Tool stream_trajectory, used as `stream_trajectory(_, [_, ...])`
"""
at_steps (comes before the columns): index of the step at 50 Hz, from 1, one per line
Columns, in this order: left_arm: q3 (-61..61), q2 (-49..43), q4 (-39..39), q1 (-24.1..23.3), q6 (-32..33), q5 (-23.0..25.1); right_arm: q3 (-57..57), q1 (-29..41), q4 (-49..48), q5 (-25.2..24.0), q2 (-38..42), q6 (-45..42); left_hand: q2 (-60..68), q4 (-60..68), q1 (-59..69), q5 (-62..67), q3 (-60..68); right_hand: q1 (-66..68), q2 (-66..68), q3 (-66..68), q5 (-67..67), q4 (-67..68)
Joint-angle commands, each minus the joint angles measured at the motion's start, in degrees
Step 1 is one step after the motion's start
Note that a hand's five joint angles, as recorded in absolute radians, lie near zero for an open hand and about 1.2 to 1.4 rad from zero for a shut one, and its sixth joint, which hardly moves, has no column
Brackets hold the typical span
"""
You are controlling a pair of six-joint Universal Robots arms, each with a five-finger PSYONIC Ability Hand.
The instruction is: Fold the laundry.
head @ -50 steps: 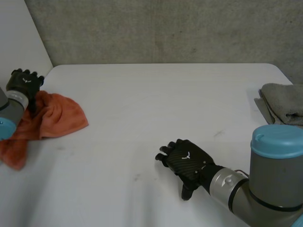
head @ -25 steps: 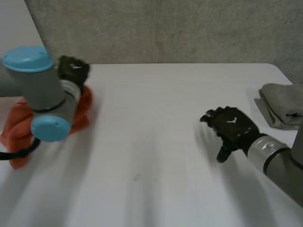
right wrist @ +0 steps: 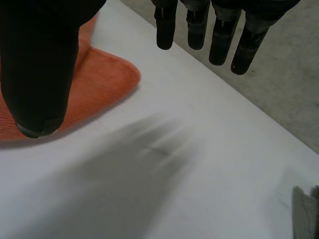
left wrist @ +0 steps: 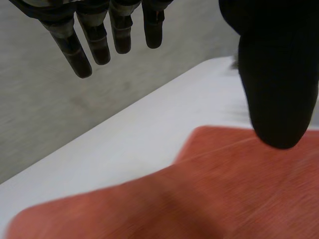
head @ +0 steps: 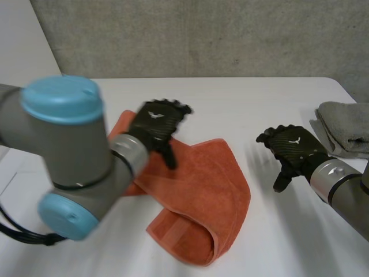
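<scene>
White table [head: 242, 104] carries an orange towel [head: 202, 190] rumpled left of its middle, a grey folded cloth [head: 346, 124] at its right edge, the left hand [head: 154, 122], fingers straight and holding nothing, over the towel's far part, and the right hand [head: 291, 147], equally straight-fingered and empty, between the two cloths.

The right hand [right wrist: 37, 59] is held above the white table [right wrist: 214, 164], its fingers [right wrist: 219, 40] stretched straight and well apart from the thumb. A rounded corner of the orange cloth [right wrist: 102, 74] is seen beside the thumb, and a grey cloth [right wrist: 305, 209] is seen well apart from it
</scene>
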Motion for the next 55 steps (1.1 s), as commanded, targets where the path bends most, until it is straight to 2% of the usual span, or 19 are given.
stream_trajectory(1, [-8.69, 6.9, -1.82, 7.45, 0.67, -0.03, -1.28, 7.05, 8.4, 0.12, -1.34, 4.78, 0.56, 0.52, 1.17, -0.59, 0.16, -1.38, -2.18, -2.01, -3.45, -3.19])
stream_trajectory(5, [-14.85, 9.8, -0.85, 10.0, 1.28, 0.14, -2.69, 11.1, 13.15, -0.41, -1.34, 9.79, 1.07, 1.03, 1.67, -0.09, 0.67, -1.38, -2.18, -2.01, -3.45, -3.19])
stream_trajectory(13, [-21.36, 9.81, 4.06, 15.45, 10.68, 1.11, -4.19, 20.68, 15.02, 0.03, 0.94, 16.48, 1.07, 1.03, 1.68, -0.08, 0.67, -1.38, -2.18, -2.01, -3.45, -3.19])
stream_trajectory(16, [-21.89, 9.45, 6.44, 17.29, 13.32, 2.25, -4.27, 22.27, 14.14, 0.82, 2.09, 17.54, 0.9, 0.86, 1.51, -0.25, 0.5, -1.38, -2.18, -2.01, -3.45, -3.19])
stream_trajectory(21, [-21.8, 6.3, 7.5, 19.93, 13.76, 6.11, -4.62, 23.5, 9.58, 5.9, 5.24, 18.16, 1.07, 1.03, 1.67, -0.09, 0.67, -1.38, -2.18, -2.01, -3.45, -3.19])
stream_trajectory(27, [-21.8, 4.97, 7.5, 20.72, 13.68, 7.88, -7.87, 26.49, 7.28, 11.53, 10.43, 18.16, 1.07, 1.03, 1.68, -0.08, 0.67, -0.46, -1.26, -1.09, -2.53, -2.28])
stream_trajectory(31, [-21.89, 4.97, 7.5, 20.81, 13.5, 7.88, -9.81, 26.93, 7.37, 14.61, 13.6, 18.07, 1.07, 1.03, 1.68, -0.08, 0.67, 6.09, 5.29, 5.46, 4.02, 4.27])
stream_trajectory(34, [-22.07, 4.97, 7.5, 20.73, 13.5, 7.88, -10.34, 27.11, 7.46, 15.41, 14.57, 17.98, 1.07, 1.03, 1.68, -0.08, 0.67, 28.4, 27.6, 27.76, 26.33, 26.58])
stream_trajectory(35, [-22.07, 4.97, 7.5, 20.73, 13.5, 7.88, -10.34, 27.02, 7.29, 15.32, 14.48, 17.98, 1.07, 1.03, 1.68, -0.08, 0.67, 40.3, 39.5, 39.67, 38.23, 38.49])
stream_trajectory(36, [-22.07, 4.88, 7.41, 20.55, 13.5, 7.88, -10.34, 26.85, 7.11, 15.15, 14.13, 17.98, 1.07, 1.03, 1.68, -0.08, 0.67, 65.74, 64.93, 65.1, 63.66, 63.92])
stream_trajectory(37, [-22.07, 4.88, 7.41, 20.55, 13.5, 7.88, -10.34, 26.76, 7.11, 14.97, 14.04, 17.98, 1.07, 1.03, 1.68, -0.08, 0.67, 68.6, 67.79, 67.96, 66.52, 66.78])
stream_trajectory(43, [-22.33, 4.8, 7.06, 20.2, 13.41, 7.88, -10.08, 26.58, 7.02, 12.6, 9.31, 16.67, 1.24, 1.2, 1.84, 0.08, 0.84, 68.62, 67.82, 67.99, 66.55, 66.81])
stream_trajectory(48, [-22.59, 3.48, 7.23, 20.72, 13.5, 7.97, -9.55, 26.32, 8.07, 11.89, 0.53, 10.71, 1.74, 1.7, 2.34, 0.58, 1.34, 68.62, 67.82, 67.99, 66.55, 66.81])
stream_trajectory(55, [-22.5, 1.19, 7.06, 20.2, 13.76, 8.06, -7.88, 23.6, 8.51, 12.16, -4.32, 3.58, 3.76, 3.72, 4.36, 2.6, 3.36, 68.62, 67.82, 67.99, 66.55, 66.81])
